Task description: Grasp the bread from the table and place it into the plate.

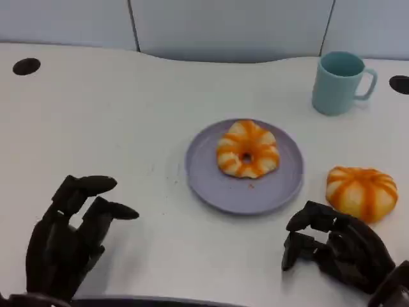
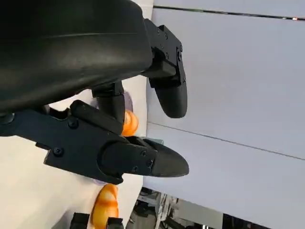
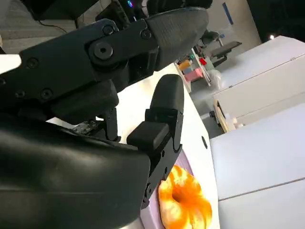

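Bread is parked just beyond the right robot hand, whose empty fingers are curled but apart; purple plate sits left.

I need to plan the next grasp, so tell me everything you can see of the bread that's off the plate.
The loose bread is a round, domed bun, pale yellow with orange stripes running out from its top, glossy like a toy or glazed pastry. It sits flat on the white table, apart from the purple plate on the side of the right robot hand, in front of the teal mug. The robot hand sits just in front of it, fingers curled, seemingly not touching it.
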You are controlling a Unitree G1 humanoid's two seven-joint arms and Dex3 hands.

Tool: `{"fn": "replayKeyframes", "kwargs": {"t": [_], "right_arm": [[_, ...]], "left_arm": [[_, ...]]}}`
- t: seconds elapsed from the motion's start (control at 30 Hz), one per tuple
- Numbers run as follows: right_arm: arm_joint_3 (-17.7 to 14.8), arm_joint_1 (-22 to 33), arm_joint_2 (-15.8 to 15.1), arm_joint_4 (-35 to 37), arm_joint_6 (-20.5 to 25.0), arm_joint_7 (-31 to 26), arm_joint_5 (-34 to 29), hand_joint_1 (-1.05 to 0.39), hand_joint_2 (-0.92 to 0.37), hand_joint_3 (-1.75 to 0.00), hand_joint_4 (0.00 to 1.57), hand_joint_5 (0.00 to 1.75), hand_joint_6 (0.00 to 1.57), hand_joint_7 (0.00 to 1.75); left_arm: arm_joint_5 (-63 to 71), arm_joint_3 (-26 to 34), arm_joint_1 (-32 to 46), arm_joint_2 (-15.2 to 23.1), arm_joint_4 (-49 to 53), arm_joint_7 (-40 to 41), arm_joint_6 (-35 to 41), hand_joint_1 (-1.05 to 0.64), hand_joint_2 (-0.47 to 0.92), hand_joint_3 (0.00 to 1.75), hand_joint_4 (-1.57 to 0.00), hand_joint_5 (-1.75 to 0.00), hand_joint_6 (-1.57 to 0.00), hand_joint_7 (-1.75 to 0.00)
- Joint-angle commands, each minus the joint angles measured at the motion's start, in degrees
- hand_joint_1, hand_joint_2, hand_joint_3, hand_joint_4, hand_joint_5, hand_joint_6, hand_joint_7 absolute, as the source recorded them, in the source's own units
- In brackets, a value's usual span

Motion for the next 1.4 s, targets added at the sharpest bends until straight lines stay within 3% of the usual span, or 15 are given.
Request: {"fn": "replayKeyframes", "kwargs": {"t": [0.03, 0.33, 0.47, 0.83, 1.4], "right_arm": [[0.4, 2.9, -0.5, -0.4, 0.6, -0.3, -1.0, -0.49, -0.92, -0.05, 0.64, 1.42, 0.73, 0.94], [0.5, 3.3, -0.6, -0.4, -0.7, -1.2, -1.3, -0.45, -0.92, -0.06, 0.62, 1.42, 0.72, 0.94], [0.0, 2.8, -0.6, 0.8, -0.4, -0.8, -0.7, -0.48, -0.92, -0.05, 0.64, 1.39, 0.74, 0.91], [-0.4, 1.5, -1.6, 1.9, 1.8, -0.2, -0.4, -0.48, -0.92, -0.05, 0.64, 1.44, 0.73, 0.94], [-0.2, 0.4, -1.7, 4.1, 1.6, -1.8, -2.0, -0.53, -0.92, -0.03, 0.65, 1.42, 0.71, 0.93]], "left_arm": [[-0.1, 0.8, 2.1, 0.5, 0.1, -0.8, 2.3, -0.61, 0.92, 0.21, -0.27, -1.70, -0.25, -1.41], [2.8, 0.8, 2.8, 0.1, 1.4, 0.5, 2.8, -0.59, 0.92, 0.17, -0.31, -1.75, -0.28, -1.51], [4.7, 0.6, 2.7, 0.0, 1.7, 1.9, 3.4, -0.59, 0.92, 0.16, -0.33, -1.75, -0.23, -1.62], [5.5, 1.2, 0.1, -0.4, 6.2, 2.2, 2.6, -0.61, 0.92, 0.14, -0.32, -1.75, -0.23, -1.63], [5.9, 2.9, -1.6, -0.1, 8.4, 1.1, 1.6, -0.62, 0.92, 0.14, -0.30, -1.75, -0.14, -1.71]]}}
